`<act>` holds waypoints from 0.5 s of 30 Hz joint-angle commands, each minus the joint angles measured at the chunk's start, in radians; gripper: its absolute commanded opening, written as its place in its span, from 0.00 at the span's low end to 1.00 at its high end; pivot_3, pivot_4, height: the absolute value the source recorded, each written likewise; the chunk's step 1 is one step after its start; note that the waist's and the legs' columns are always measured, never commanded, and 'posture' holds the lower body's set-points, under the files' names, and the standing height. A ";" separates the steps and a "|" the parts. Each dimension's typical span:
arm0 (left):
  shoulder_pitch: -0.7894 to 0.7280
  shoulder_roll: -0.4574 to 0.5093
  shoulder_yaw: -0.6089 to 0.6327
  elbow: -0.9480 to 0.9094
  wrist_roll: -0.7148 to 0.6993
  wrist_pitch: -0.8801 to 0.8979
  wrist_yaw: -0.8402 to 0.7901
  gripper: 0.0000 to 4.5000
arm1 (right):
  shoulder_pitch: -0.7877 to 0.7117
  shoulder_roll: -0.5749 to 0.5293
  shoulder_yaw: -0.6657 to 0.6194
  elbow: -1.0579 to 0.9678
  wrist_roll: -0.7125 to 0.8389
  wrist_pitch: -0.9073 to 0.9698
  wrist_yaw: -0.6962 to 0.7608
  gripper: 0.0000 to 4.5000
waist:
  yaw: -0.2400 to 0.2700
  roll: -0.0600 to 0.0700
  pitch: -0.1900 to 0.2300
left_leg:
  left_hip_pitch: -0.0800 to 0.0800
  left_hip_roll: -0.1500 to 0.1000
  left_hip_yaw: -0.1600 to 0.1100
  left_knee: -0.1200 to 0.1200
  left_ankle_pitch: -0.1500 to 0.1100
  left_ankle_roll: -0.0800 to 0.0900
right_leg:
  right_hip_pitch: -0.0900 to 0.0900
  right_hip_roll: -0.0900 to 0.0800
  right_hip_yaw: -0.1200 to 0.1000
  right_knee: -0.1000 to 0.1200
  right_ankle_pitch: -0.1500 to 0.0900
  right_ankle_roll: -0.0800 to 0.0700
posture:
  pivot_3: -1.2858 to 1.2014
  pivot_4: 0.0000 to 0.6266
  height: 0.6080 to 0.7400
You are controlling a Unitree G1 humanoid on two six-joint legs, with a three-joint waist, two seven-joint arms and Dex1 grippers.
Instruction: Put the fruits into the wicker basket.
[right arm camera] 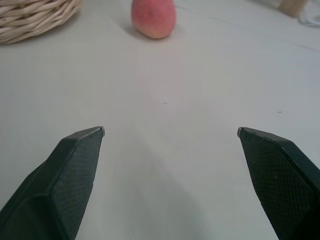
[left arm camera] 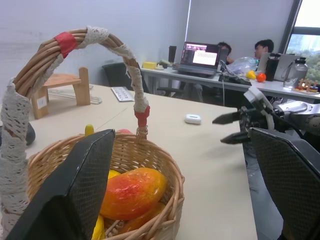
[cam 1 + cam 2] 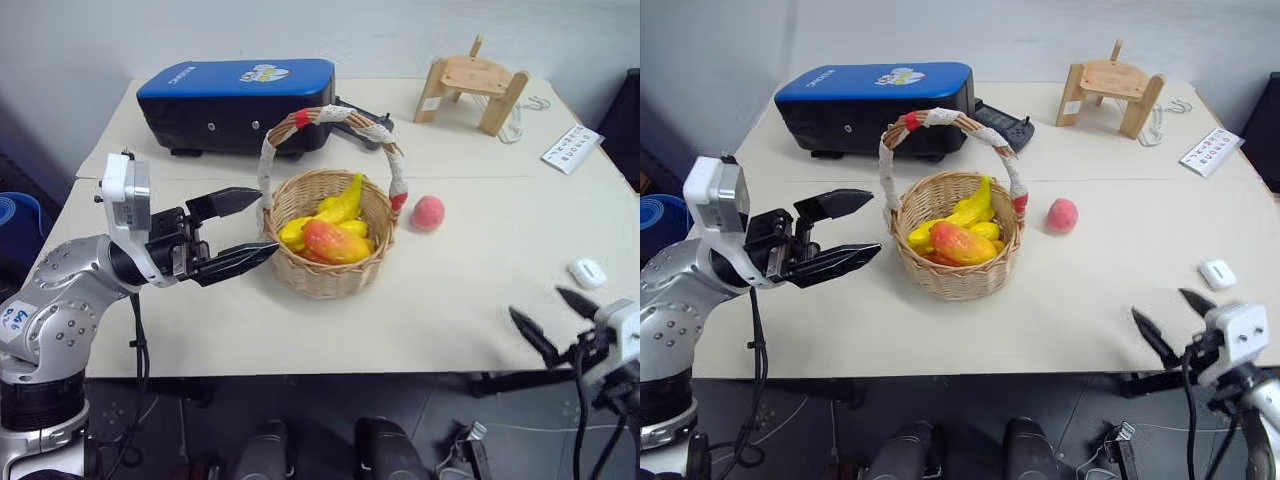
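Observation:
The wicker basket [image 3: 330, 272] stands mid-table with its cloth-wrapped handle [image 3: 330, 118] arching over it. Inside lie a yellow banana [image 3: 340, 203] and an orange-red mango [image 3: 335, 241]. The pink peach [image 3: 427, 212] rests on the table just right of the basket, apart from it. My left gripper [image 3: 245, 228] hangs open and empty just left of the basket's rim. My right gripper [image 3: 553, 316] is open and empty at the table's front right edge, pointing toward the peach [image 1: 153, 18] well ahead of it.
A blue-black case [image 3: 238, 100] sits behind the basket. A wooden stand [image 3: 472, 88] and a white card [image 3: 571, 148] are at the back right. A small white case [image 3: 587, 272] lies near my right gripper. People sit at desks in the left wrist view.

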 commanded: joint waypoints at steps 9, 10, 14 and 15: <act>0.020 -0.010 -0.005 -0.018 0.036 -0.028 0.009 1.00 | -0.665 -0.062 0.324 0.167 -0.096 0.358 -0.239 0.98 | 0.008 0.001 0.000 | -0.003 0.001 -0.001 0.000 0.000 0.000 | -0.003 -0.001 -0.001 0.002 0.000 0.000 | 0.52 0.24 1.00; 0.026 -0.013 -0.007 -0.021 0.041 -0.032 0.013 1.00 | -0.710 -0.045 0.348 0.209 -0.119 0.361 -0.261 0.98 | 0.010 0.000 0.000 | -0.004 0.000 -0.001 0.000 0.001 0.000 | -0.003 -0.001 -0.002 0.002 0.000 0.000 | 0.52 0.24 1.00; 0.052 -0.013 -0.005 -0.034 0.032 -0.023 0.013 1.00 | -0.854 0.011 0.441 0.390 -0.212 0.341 -0.322 0.98 | 0.009 0.000 0.000 | -0.005 -0.001 -0.001 0.001 0.001 0.000 | -0.003 -0.001 -0.003 0.001 0.000 0.000 | 0.52 0.24 1.00; 0.056 -0.011 -0.001 -0.034 0.030 -0.022 0.014 1.00 | -0.884 0.023 0.455 0.426 -0.225 0.327 -0.324 0.98 | 0.009 0.000 0.000 | -0.006 -0.001 -0.001 0.000 0.001 0.001 | -0.003 -0.001 -0.003 0.001 0.000 0.000 | 0.52 0.24 1.00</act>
